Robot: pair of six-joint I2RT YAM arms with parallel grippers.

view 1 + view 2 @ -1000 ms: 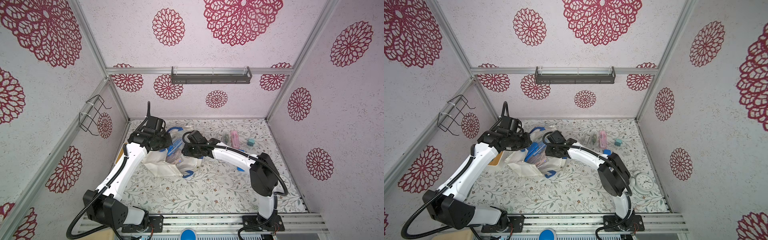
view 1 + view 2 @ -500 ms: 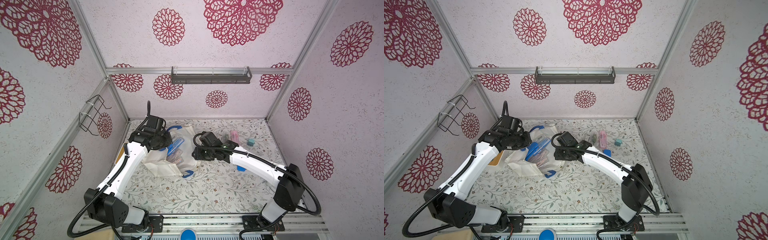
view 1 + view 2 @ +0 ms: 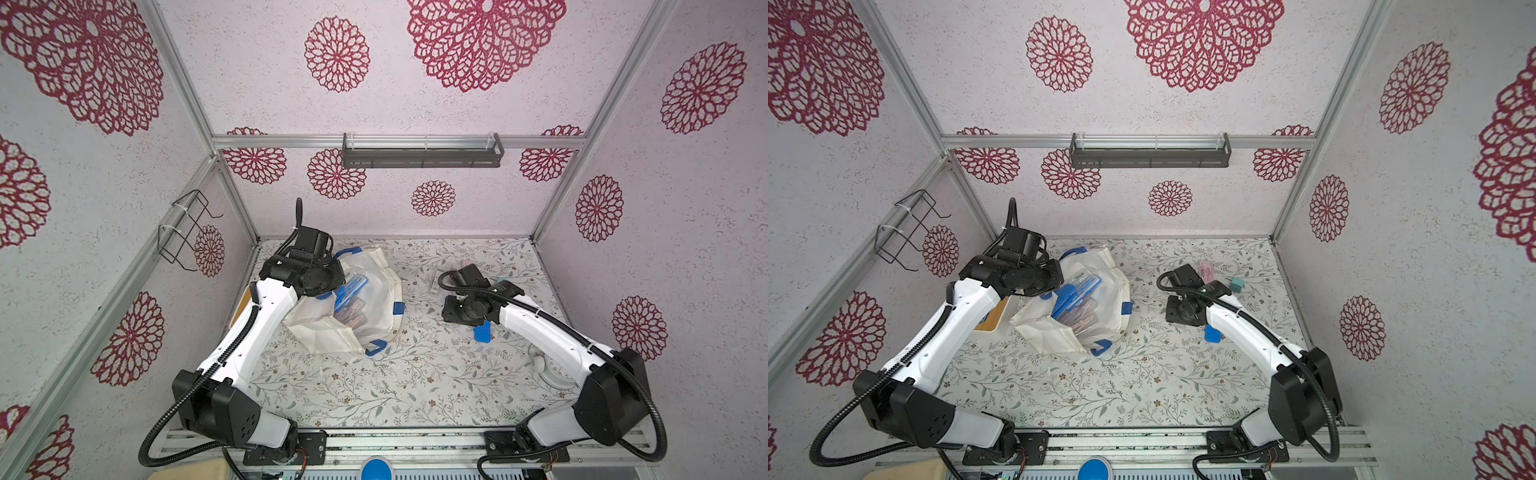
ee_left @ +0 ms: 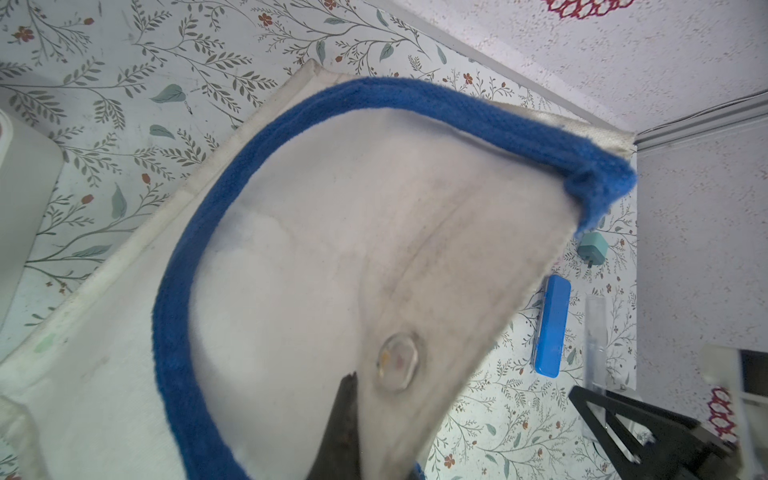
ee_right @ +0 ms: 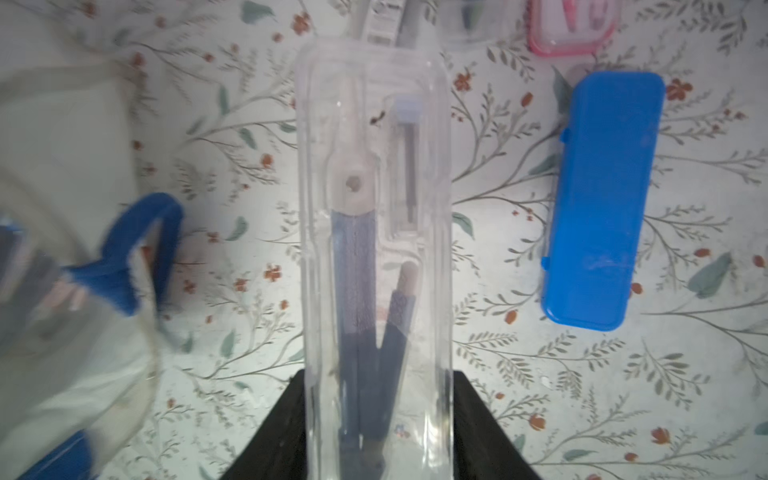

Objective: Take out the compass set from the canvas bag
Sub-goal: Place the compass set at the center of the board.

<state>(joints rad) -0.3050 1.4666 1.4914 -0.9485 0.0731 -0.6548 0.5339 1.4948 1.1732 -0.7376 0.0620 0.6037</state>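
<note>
Floral-print tabletop (image 3: 374,386) inside a booth of pale walls stamped with crimson rosettes. A dark shelf (image 3: 419,153) hangs on the back wall, and a wire rack (image 3: 187,232) hangs on the side wall closest to the bag.

The canvas bag (image 3: 374,307) (image 3: 1108,291) lies slumped on the tabletop with its mouth gaping. Through the mouth both top views show a blue-lidded pen box (image 3: 1075,286) and, beside it, a clear packet of brownish sticks (image 3: 1077,316). The left gripper (image 3: 328,286) is clamped on the bag's rim. In the left wrist view one dark finger (image 4: 345,407) presses the off-white cloth just beside a clear snap button (image 4: 397,361), with the blue handle (image 4: 187,291) arching past.

The compass set (image 5: 374,208) is out of the bag. It is a slim transparent case containing a blue-legged compass and a lead tube. The right gripper (image 5: 378,415) holds its near end, with the jaws pressing on its two long sides. The case is over the tabletop, apart from the bag on the side facing the right arm. Whether it touches the surface cannot be told.

Farther from the bag than the held case lie a closed blue case (image 5: 602,199) (image 3: 482,332), a pink-rimmed box (image 3: 1204,270) and a small teal block (image 3: 1237,286), all flat on the tabletop. A white tray with a tan inside sits against the bag's opposite side, partly under the left arm.
</note>
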